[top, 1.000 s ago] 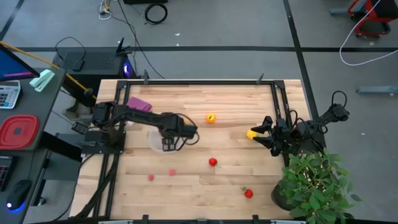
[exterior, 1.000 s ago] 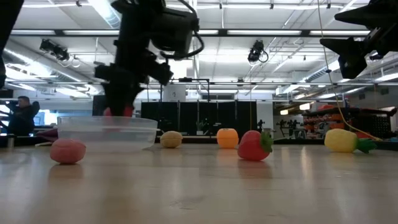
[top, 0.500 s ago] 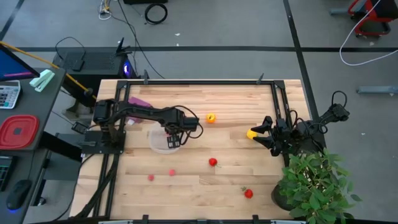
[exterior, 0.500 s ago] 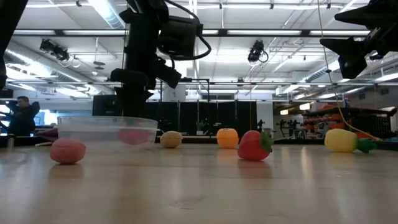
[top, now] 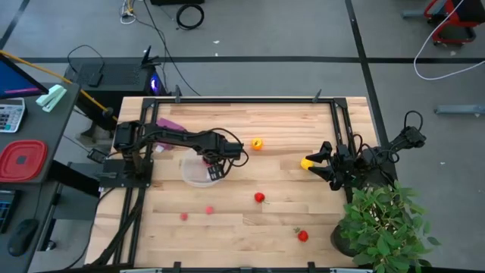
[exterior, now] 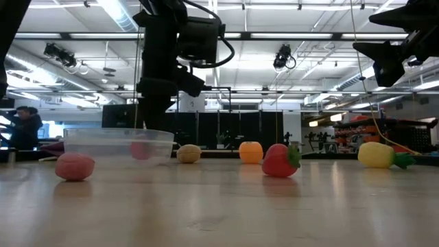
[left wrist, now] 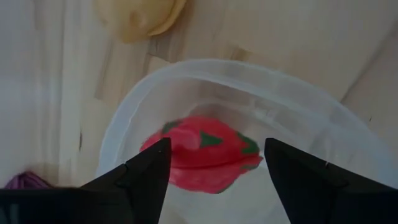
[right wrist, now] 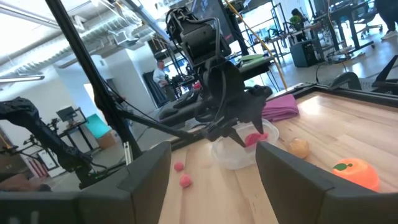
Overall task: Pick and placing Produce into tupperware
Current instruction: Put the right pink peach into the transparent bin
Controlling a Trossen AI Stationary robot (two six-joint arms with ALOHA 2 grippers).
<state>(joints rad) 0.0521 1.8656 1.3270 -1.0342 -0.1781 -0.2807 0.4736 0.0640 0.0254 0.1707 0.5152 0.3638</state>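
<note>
The tupperware is a round clear tub on the table's left half; it also shows in the low view. A red fruit lies on its bottom. My left gripper hangs open just above the tub, touching nothing. My right gripper waits open near the table's right edge, raised above a yellow fruit. Loose on the wood are an orange fruit, two red ones, two pink ones and a pale yellow one.
A purple cloth lies at the far left corner. A potted plant stands at the near right corner. A metal frame runs along the table's edges. A red lidded container sits on a side desk to the left. A person is in the room behind.
The red fruit was between my left gripper's fingers over the tupperware one second ago; it has dropped and now lies on the tub's bottom. The left gripper has stayed at about the same height and shifted slightly toward the table's right.
</note>
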